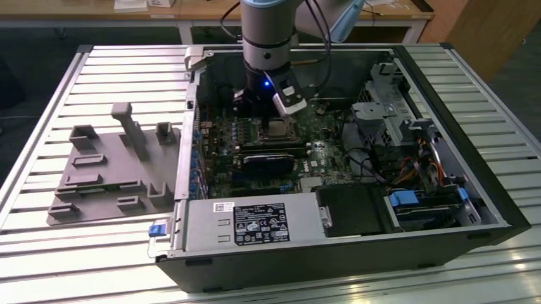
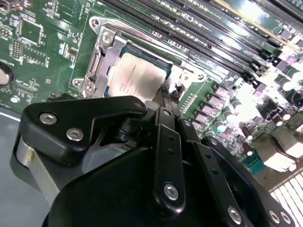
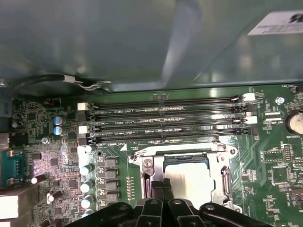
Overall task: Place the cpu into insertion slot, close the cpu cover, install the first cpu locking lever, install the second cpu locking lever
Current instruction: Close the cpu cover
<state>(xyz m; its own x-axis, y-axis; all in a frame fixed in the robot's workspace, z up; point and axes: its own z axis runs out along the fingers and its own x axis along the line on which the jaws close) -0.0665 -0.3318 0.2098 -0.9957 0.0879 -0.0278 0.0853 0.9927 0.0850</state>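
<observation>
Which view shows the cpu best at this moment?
The second wrist view: the cpu appears large, its metal top plain to see. In the first wrist view the gripper covers one corner of it; the exterior view shows it tiny.

The arm [image 1: 268,25] is a silver-grey cylinder with a black band, and it has a pale-blue joint cap [image 1: 346,19]. Black cables [image 1: 317,25] run down beside it. A blue light [image 1: 267,82] glows on the dark wrist, next to a white box [image 1: 289,100]. The gripper [image 2: 165,97] is matte black, built of rounded linkage bars [image 2: 85,120] fixed with silver socket-head screws [image 2: 171,191].
</observation>
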